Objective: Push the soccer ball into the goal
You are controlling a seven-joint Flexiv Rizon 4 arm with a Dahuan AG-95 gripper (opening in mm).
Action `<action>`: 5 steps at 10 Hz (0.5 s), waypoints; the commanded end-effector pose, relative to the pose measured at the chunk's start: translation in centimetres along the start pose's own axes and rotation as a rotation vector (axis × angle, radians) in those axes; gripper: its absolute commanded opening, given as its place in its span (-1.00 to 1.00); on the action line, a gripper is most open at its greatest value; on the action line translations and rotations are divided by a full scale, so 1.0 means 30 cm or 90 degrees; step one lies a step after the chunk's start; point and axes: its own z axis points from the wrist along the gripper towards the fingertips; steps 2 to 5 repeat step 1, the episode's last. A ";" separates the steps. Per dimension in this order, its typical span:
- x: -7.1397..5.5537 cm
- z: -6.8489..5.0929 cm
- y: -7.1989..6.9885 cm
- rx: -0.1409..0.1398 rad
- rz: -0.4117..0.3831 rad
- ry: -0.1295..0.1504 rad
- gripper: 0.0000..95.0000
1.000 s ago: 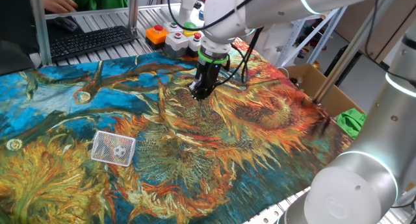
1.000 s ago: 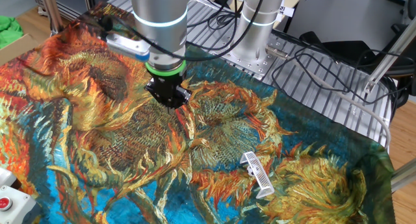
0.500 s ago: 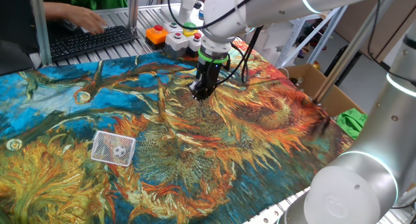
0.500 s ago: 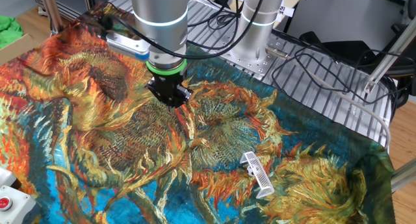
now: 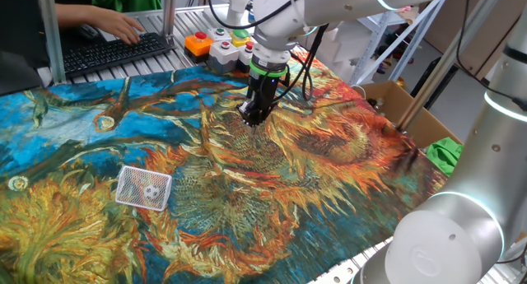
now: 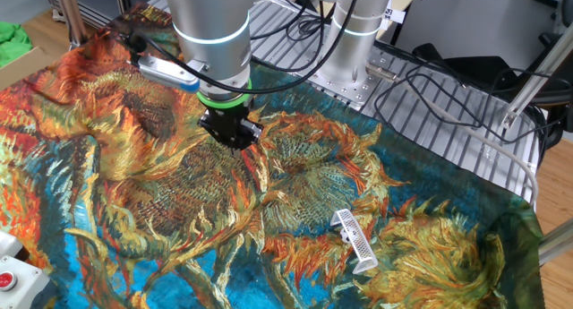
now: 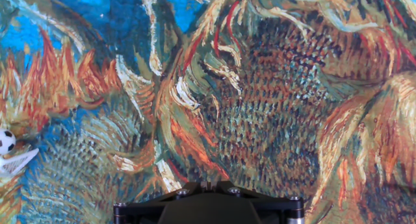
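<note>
Almost nothing has moved on the cloth since a second ago: only the arm above has leaned over a touch, and the person's hand at the back has come onto the keyboard (image 5: 115, 52). The soccer ball (image 5: 151, 190) sits inside the goal (image 5: 142, 188), against its netting, near the front left of the painted sunflower cloth (image 5: 329, 177). From the other side the goal (image 6: 354, 239) shows edge-on, with the ball tucked at its base. The gripper (image 5: 252, 117) is well apart from both, over the middle of the cloth, pointing straight down, its fingers pressed fully together and holding nothing. Behind it stands a box of coloured buttons (image 5: 222, 45).
</note>
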 end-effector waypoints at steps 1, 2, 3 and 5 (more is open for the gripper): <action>-0.001 0.000 0.000 0.001 0.000 -0.002 -1.00; -0.001 0.000 0.000 0.001 0.000 -0.002 -1.00; -0.001 0.000 0.000 0.001 0.000 -0.002 -1.00; -0.001 0.000 0.000 0.001 0.000 -0.002 -1.00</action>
